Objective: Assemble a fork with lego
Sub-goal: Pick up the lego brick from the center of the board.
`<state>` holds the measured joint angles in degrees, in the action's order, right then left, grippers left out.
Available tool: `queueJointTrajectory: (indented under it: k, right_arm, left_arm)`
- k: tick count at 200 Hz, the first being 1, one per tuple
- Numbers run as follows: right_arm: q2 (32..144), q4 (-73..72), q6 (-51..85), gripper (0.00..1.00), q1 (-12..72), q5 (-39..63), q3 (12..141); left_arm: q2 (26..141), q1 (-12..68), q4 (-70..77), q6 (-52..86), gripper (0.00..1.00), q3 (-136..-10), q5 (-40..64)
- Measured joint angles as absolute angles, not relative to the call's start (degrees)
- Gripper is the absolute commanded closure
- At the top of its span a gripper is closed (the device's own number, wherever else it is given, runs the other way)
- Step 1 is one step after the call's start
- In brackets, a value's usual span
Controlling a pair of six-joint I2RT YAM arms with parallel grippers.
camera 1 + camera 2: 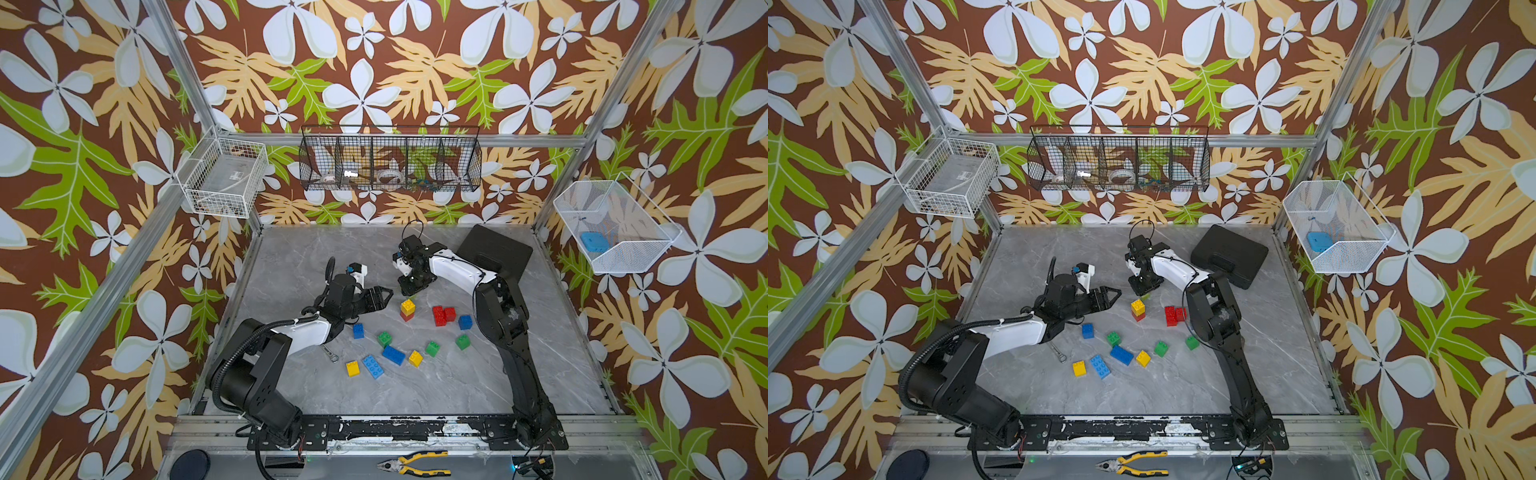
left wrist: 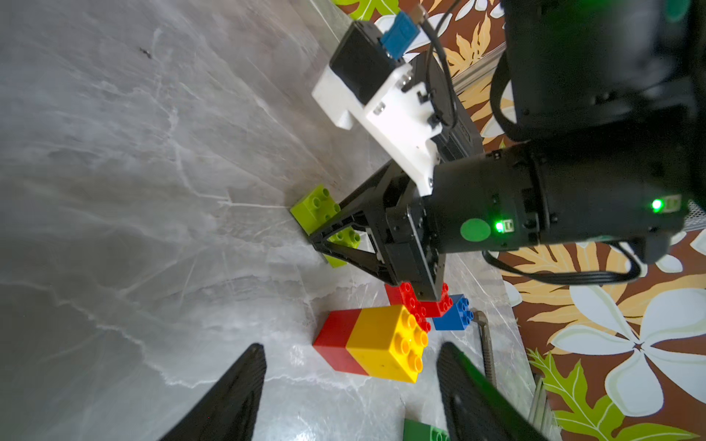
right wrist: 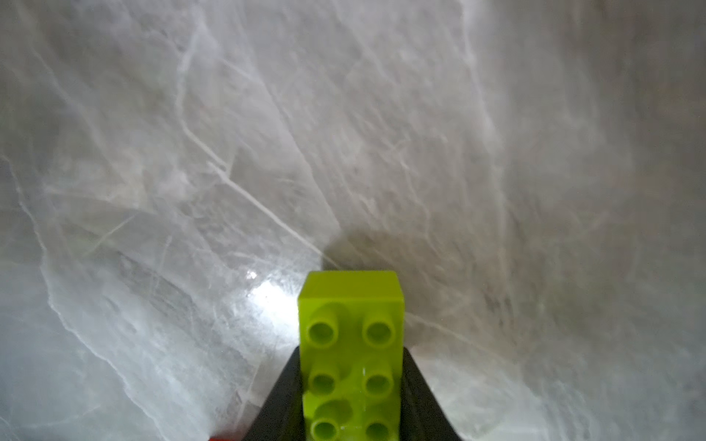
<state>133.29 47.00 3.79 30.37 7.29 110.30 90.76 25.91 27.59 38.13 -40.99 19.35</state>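
My right gripper [image 3: 351,357] is shut on a lime-green 2x4 lego brick [image 3: 351,305], held by its long sides, low over the grey table. The left wrist view shows the same brick [image 2: 315,206] between the black fingers. In both top views this gripper [image 1: 409,291] [image 1: 1144,292] points down just behind a yellow brick stacked on a red one [image 1: 407,309] [image 1: 1138,309]. My left gripper [image 1: 383,299] [image 2: 351,345] is open and holds nothing, its jaws facing that stack [image 2: 376,349] from the left. Loose red [image 1: 442,315], blue [image 1: 393,354], green [image 1: 432,348] and yellow [image 1: 353,368] bricks lie nearer the front.
A black case [image 1: 496,249] lies at the back right of the table. A small metal tool [image 1: 330,354] lies by my left forearm. Wire baskets hang on the walls; the right one [image 1: 648,266] holds a flat light-blue block [image 1: 592,243]. Pliers [image 1: 415,463] lie on the front rail.
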Motion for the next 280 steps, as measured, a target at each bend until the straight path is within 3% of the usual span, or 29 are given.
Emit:
queueJointTrajectory:
  k: [43, 130, 204, 280]
  right_arm:
    - [129.71, 45.25, 10.22, 0.71, 25.65, 5.04, 104.53]
    - [128.90, 46.00, 13.30, 0.52, 25.30, 2.74, 102.69]
    - [127.94, 47.16, 13.54, 0.52, 25.43, 2.57, 100.92]
    - [127.11, 47.35, 14.13, 0.61, 25.41, 2.55, 100.18]
  left_arm:
    - [96.12, 26.26, 25.36, 36.03, 0.27, -49.56, 19.77]
    - [99.04, 27.77, 22.33, 34.41, 0.27, -54.26, 21.04]
    - [99.02, 28.77, 21.52, 33.34, 0.27, -53.82, 21.65]
    - [99.02, 28.95, 21.50, 33.10, 0.27, -53.49, 21.91]
